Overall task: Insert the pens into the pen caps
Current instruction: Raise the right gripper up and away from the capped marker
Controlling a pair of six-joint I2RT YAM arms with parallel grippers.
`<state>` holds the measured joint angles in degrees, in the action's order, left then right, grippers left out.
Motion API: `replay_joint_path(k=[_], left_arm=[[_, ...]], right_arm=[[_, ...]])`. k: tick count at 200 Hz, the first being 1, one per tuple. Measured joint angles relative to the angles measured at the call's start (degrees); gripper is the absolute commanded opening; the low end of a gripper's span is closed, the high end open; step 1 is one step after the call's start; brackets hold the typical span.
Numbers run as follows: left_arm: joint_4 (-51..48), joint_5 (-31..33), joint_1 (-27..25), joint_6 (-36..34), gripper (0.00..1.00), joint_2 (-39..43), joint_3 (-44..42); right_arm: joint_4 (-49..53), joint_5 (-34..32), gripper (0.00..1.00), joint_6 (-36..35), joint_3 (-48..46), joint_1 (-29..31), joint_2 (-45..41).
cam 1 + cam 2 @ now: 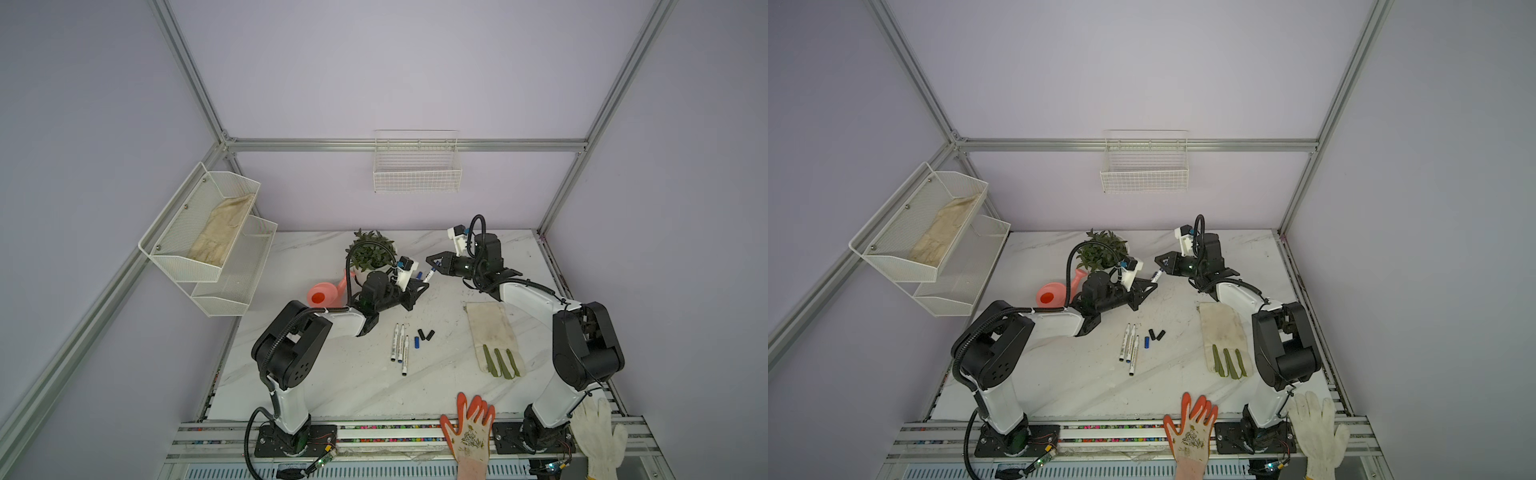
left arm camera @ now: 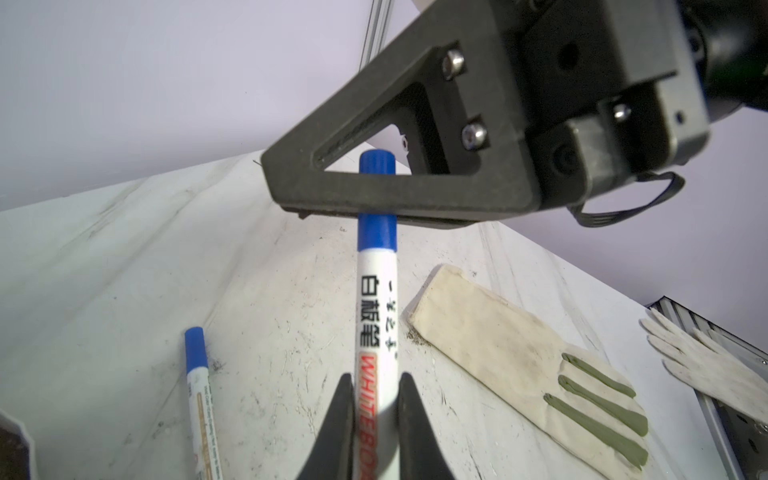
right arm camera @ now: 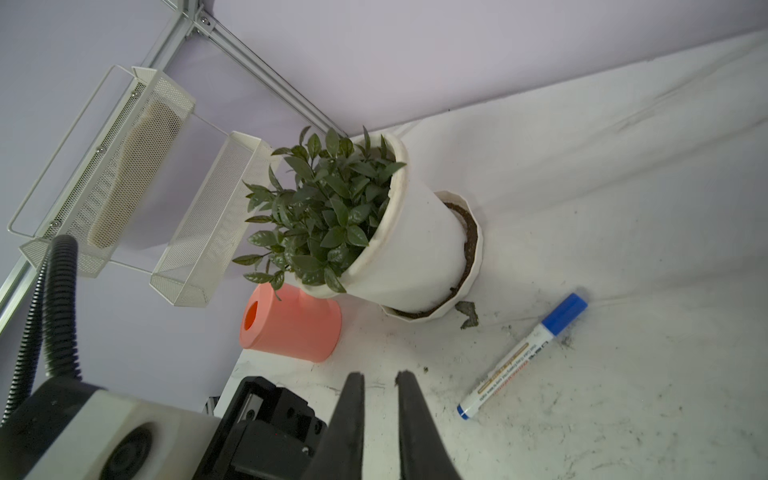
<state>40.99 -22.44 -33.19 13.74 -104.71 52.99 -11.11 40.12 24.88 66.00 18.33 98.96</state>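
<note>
Holding a pale glove [image 1: 220, 228] in the upper basket of the wire rack [image 1: 183, 264] on the left wall. Standing a pink watering can [image 1: 320, 296] and a potted plant [image 1: 371, 250] at the back of the bench [image 1: 332, 386], the can to the left of the pot.

Pinching the held pen [image 2: 376, 316] by its white barrel with the left claw [image 2: 375, 376], both fingers pressing on the printed sides, above the bench and just right of the plant. Pointing this pen toward the right claw, with a fitted blue cap [image 2: 377, 235] seated on its far end.

Resting a second pen [image 3: 523, 357], also wearing a blue cap, flat on the bench near the pot's saucer.

Leaving three uncapped pens [image 1: 401, 345] lying side by side at mid-bench, in front of the left claw. Leaving a loose blue cap [image 1: 417, 342] and two black caps [image 1: 423, 334] just right of them.

Crossing the fitted blue cap with one finger [image 2: 399, 195] of the right claw [image 3: 380, 374]. Showing a narrow gap between this claw's fingertips in the right wrist view, with nothing visible inside it; not possible to tell whether the cap is being pinched.

Laying a cream glove [image 1: 494, 336] with green fingertips flat on the bench, right of the caps. Draping an orange glove [image 1: 469, 428] and a white knitted glove [image 1: 602, 432] over the front rail.
</note>
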Motion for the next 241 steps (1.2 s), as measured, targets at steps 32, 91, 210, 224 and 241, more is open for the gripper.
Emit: replay_joint_path(k=[32, 91, 210, 224, 241], left_arm=[[0.5, 2.2, -1.5, 0.7, 0.00, 0.5, -2.3], [3.0, 5.8, -3.0, 2.4, 0.00, 0.5, -5.2], [13.0, 9.7, -2.9, 5.6, 0.00, -1.8, -6.1], [13.8, 9.9, -2.9, 6.0, 0.00, -2.6, -6.1], [14.2, 9.9, -2.9, 6.5, 0.00, -4.0, -6.1]], right_arm=[[2.0, 1.5, 0.00, 0.3, -0.7, 0.0, 0.2], [3.5, 3.7, 0.03, 1.4, 0.8, 0.0, 2.4], [5.7, 3.8, 0.50, 2.1, 7.6, -1.1, 4.9], [5.6, 3.6, 0.50, 2.1, 7.8, -2.0, 4.6], [5.7, 3.2, 0.50, 2.2, 7.8, -2.9, 3.7]])
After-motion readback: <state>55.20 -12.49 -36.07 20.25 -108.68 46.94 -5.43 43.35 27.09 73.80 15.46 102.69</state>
